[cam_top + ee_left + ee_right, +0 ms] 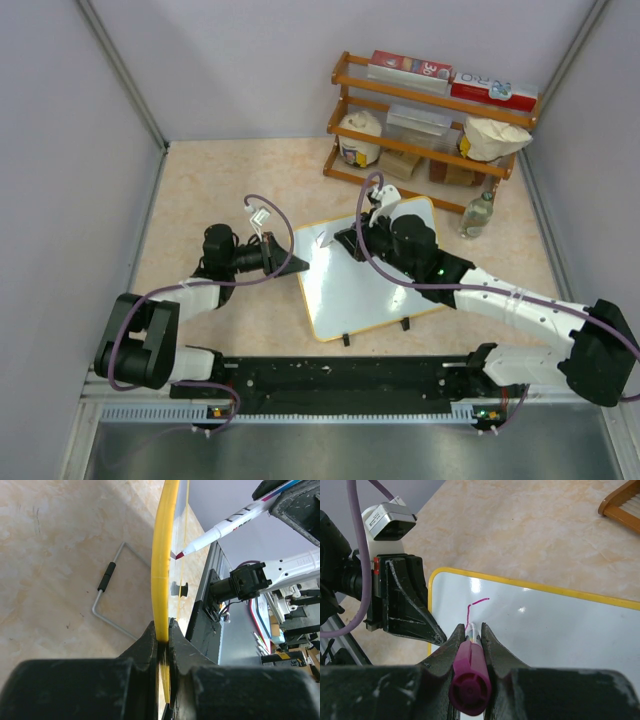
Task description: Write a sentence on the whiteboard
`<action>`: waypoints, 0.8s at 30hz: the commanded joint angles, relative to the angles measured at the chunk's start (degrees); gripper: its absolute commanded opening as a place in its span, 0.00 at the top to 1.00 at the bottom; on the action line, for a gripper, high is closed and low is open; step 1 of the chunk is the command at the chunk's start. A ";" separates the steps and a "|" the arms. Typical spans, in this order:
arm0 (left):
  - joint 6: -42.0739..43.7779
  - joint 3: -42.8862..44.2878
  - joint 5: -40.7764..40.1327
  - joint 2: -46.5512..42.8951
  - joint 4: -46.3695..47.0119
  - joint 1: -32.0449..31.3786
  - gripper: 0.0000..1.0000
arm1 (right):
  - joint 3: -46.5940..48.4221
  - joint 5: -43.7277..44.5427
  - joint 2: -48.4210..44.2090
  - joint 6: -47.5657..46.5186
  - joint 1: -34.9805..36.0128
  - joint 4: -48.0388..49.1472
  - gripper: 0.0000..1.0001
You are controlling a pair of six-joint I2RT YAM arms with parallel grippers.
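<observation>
The whiteboard (365, 295) stands propped at a slant in the middle of the counter (220, 170), between the two arms, its two black clip feet (345, 340) on the near edge. It looks light, thin and stiff. Its glossy face would likely let a pad slip, so the yellow frame is the sound place to hold. The left gripper (163, 630) is closed tight on that frame at the board's left edge, steadying it. Of the sentence (476, 606) only a short pink stroke shows, near the far-left corner. The right gripper (472, 636) is clamped round a pink marker (469, 682), its tip at or just off the face beside that stroke. A wooden shelf (420, 146) stands at the far right.
</observation>
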 commanded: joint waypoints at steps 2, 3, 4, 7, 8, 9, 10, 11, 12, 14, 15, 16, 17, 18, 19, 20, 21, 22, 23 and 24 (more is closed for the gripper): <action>4.69 0.82 -0.06 -0.31 0.83 -0.51 1.00 | -0.95 0.81 -0.55 0.23 -1.59 0.83 1.00; 4.69 0.90 -0.06 -0.22 0.83 -0.51 1.00 | -0.86 0.81 -0.64 0.15 -1.59 0.66 1.00; 4.69 0.90 -0.06 -0.22 0.83 -0.51 1.00 | -0.86 0.72 -0.73 0.15 -1.59 0.57 1.00; 4.69 0.90 -0.06 -0.13 0.83 -0.60 1.00 | -0.69 1.25 -1.16 0.06 -1.68 -0.13 1.00; 4.69 0.90 -0.06 -0.13 0.83 -0.51 1.00 | -0.69 1.42 -1.25 0.06 -1.77 -0.40 1.00; 4.69 0.90 -0.06 -0.22 0.83 -0.51 1.00 | -0.69 1.42 -1.34 0.06 -1.77 -0.49 1.00; 4.69 0.90 -0.06 -0.22 0.92 -0.51 1.00 | -0.69 1.51 -1.43 0.06 -1.68 -0.66 1.00; 4.60 0.82 -0.15 -0.22 0.83 -0.60 1.00 | -0.69 1.60 -1.43 0.06 -1.77 -0.84 1.00; 4.60 0.90 -0.06 -0.05 0.83 -0.60 1.00 | -0.69 1.77 -1.52 0.14 -1.77 -1.27 1.00; 4.60 0.90 -0.15 -0.13 0.83 -0.60 1.00 | -0.86 2.74 -1.78 0.41 -1.77 -1.63 1.00; 4.60 0.90 -0.06 -0.13 0.92 -0.60 1.00 | -1.12 2.74 -1.96 0.41 -1.85 -1.46 1.00; 4.60 0.90 -0.06 -0.04 0.83 -0.60 1.00 | -1.21 2.66 -2.13 0.41 -1.85 -1.45 1.00; 4.60 0.90 -0.06 -0.13 0.83 -0.60 1.00 | -1.30 2.66 -2.13 0.41 -1.85 -1.54 1.00; 4.69 0.90 -0.06 -0.04 0.92 -0.69 1.00 | -1.21 2.74 -2.22 0.41 -1.94 -1.63 1.00; 4.69 0.90 -0.06 -0.13 0.83 -0.60 1.00 | -1.21 2.92 -2.22 0.41 -1.94 -1.80 1.00; 4.60 0.90 -0.06 -0.13 0.92 -0.60 1.00 | -1.21 3.35 -2.40 0.41 -1.94 -1.98 1.00; 4.60 0.90 -0.06 -0.13 0.83 -0.60 1.00 | -1.13 3.27 -2.57 0.50 -2.03 -1.98 1.00; 4.52 0.90 -0.06 -0.13 0.83 -0.60 1.00 | -1.13 3.27 -2.49 0.50 -2.03 -1.89 1.00; 4.60 0.90 -0.06 -0.13 0.83 -0.60 1.00 | -1.13 2.92 -2.57 0.41 -2.03 -1.89 1.00; 4.60 0.99 -0.06 -0.13 0.83 -0.69 1.00 | -1.13 2.66 -2.66 0.41 -2.12 -1.72 1.00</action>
